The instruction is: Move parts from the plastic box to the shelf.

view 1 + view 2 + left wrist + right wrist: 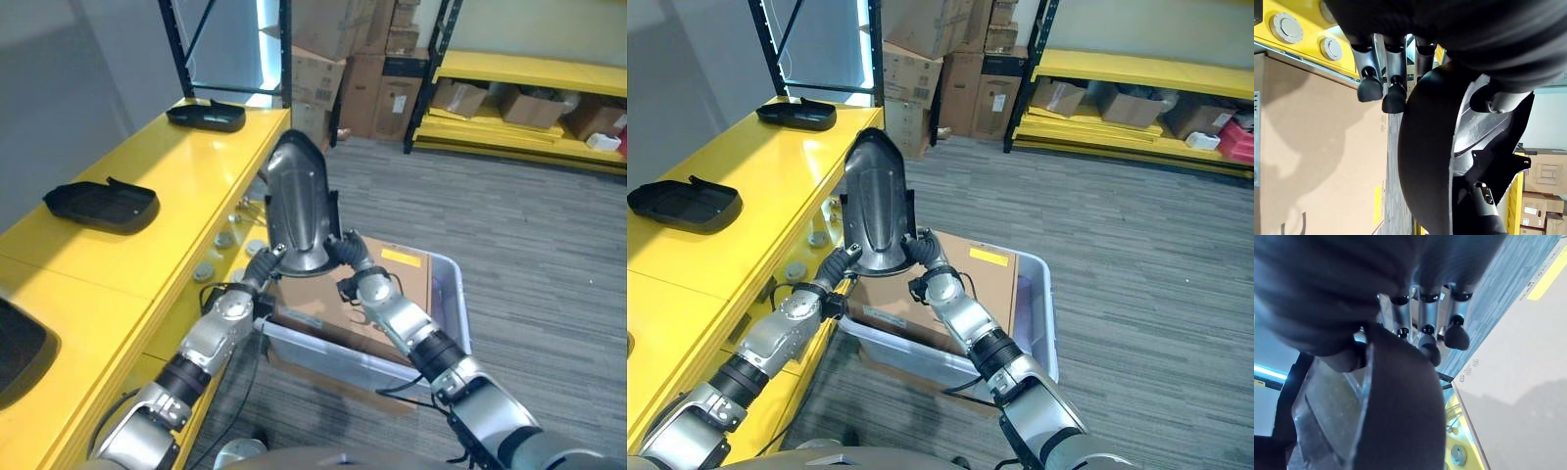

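At frame centre, your left hand point(263, 266) and right hand point(351, 257) clamp the dark curved plastic part point(299, 208); lift level toward the yellow shelf point(186, 157) at left.

Both arms raised forward, converging; left hand point(263, 266) and right hand point(351, 257) gripping lower edge of dark curved part point(299, 211), fingers curled
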Controlling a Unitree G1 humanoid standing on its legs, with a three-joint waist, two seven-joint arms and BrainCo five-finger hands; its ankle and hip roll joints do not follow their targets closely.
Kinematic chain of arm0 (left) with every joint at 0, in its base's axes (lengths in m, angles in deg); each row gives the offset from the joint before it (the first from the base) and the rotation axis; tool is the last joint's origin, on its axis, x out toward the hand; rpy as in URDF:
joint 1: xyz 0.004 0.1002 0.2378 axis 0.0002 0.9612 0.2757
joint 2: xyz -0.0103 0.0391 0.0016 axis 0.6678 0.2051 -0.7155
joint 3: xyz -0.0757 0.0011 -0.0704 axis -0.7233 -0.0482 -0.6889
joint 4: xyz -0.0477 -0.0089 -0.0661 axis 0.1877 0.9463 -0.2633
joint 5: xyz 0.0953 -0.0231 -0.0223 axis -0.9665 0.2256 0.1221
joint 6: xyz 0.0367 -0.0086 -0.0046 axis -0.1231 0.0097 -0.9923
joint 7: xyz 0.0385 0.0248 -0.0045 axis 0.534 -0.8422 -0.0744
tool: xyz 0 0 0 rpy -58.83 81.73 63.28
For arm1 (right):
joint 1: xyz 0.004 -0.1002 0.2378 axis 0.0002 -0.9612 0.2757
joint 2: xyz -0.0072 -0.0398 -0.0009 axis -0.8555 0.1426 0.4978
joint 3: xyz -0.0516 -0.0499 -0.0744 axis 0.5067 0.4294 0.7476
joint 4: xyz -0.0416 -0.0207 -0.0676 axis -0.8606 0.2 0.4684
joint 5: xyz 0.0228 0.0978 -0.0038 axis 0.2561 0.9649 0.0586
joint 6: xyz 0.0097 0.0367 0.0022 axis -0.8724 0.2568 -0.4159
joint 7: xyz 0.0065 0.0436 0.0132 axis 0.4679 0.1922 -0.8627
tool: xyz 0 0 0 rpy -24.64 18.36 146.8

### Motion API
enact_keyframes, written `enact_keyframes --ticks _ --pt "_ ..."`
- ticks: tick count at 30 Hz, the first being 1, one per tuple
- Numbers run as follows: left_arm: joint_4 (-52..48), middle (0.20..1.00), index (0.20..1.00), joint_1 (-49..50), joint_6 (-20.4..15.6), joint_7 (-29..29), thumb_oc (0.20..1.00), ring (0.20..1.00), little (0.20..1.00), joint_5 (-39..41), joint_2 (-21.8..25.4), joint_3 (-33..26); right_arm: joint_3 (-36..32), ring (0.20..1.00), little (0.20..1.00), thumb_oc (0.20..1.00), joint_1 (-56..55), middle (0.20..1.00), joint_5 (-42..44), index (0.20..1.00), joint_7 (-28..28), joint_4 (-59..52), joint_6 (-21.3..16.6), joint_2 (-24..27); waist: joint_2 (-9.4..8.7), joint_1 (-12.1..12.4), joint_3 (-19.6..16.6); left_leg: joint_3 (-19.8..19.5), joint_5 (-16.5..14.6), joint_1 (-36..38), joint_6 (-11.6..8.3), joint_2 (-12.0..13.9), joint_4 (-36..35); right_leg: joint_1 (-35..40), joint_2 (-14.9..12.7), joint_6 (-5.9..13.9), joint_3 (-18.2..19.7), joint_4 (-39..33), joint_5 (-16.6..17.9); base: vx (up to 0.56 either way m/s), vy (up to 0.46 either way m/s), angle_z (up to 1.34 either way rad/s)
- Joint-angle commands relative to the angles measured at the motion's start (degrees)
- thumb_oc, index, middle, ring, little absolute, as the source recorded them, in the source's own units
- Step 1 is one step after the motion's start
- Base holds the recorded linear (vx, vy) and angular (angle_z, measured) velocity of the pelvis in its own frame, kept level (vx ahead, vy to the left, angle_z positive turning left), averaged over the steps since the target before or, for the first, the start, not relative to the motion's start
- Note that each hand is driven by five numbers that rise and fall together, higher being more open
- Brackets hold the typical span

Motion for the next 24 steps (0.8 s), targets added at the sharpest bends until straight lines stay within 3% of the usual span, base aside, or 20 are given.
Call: enact_keyframes --ticks 1,9,10,11,18,24 --pt "-4.0 0.200 0.200 -8.4 -12.1 -1.2 0.200 0.200 0.200 -0.2 -0.8 -5.5 -2.9 0.200 0.200 0.200 -0.3 0.200 0.9 0.200 -0.2 1.5 0.9 3.4 0.97 1.8 -1.7 -2.9 -3.7 -1.8 -0.48 0.9 1.8 1.1 -2.6 3.39 -4.6 4.3 -5.2 0.00 0.000 0.00" --pt "-3.8 0.200 0.200 -9.3 -15.4 -4.3 0.200 0.200 0.200 -5.1 -0.7 -5.1 -4.0 0.216 0.216 0.216 -1.7 0.216 1.3 0.216 -1.0 0.0 1.3 3.4 0.99 0.7 -1.7 -2.6 -3.6 -1.8 -0.43 1.0 1.7 0.8 -2.4 3.27 -4.2 4.2 -5.2 0.00 0.000 0.00" --pt "-3.9 0.200 0.200 -9.4 -15.7 -4.8 0.200 0.200 0.200 -5.9 -0.6 -5.0 -4.2 0.482 0.482 0.482 -1.9 0.482 1.5 0.482 -1.1 -0.2 1.3 3.3 0.97 0.5 -1.7 -2.5 -3.6 -1.8 -0.44 1.0 1.7 0.7 -2.3 3.26 -4.1 4.1 -5.2 0.00 0.000 0.00" --pt "-4.1 0.200 0.200 -9.6 -15.9 -5.0 0.200 0.200 0.200 -6.5 -0.4 -5.0 -4.3 1.000 1.000 1.000 -1.9 1.000 1.7 1.000 -0.9 -0.3 1.3 3.2 0.97 0.5 -1.6 -2.4 -3.6 -1.8 -0.48 1.0 1.7 0.7 -2.3 3.25 -4.1 4.1 -5.2 0.00 0.000 0.00" --pt "-5.9 0.200 0.200 -9.3 -17.4 -9.4 0.200 0.200 0.200 -10.4 1.1 -5.7 -6.7 1.000 1.000 1.000 -4.1 1.000 11.3 1.000 1.7 -4.1 -1.7 2.2 1.17 -0.3 -1.2 -2.1 -3.4 -1.6 -0.66 1.2 1.6 0.8 -2.3 3.31 -3.8 4.1 -5.2 0.00 0.000 0.00" --pt "-7.0 0.200 0.200 -6.1 -19.7 -11.1 0.200 0.200 0.200 -11.2 4.0 -8.9 -11.7 1.000 1.000 1.000 -10.0 1.000 16.0 1.000 0.5 -9.5 -4.6 3.1 1.26 -1.2 -1.1 -1.3 -3.4 -1.6 -0.53 1.2 1.5 0.3 -2.2 3.43 -3.3 4.2 -5.3 0.00 0.000 0.00"
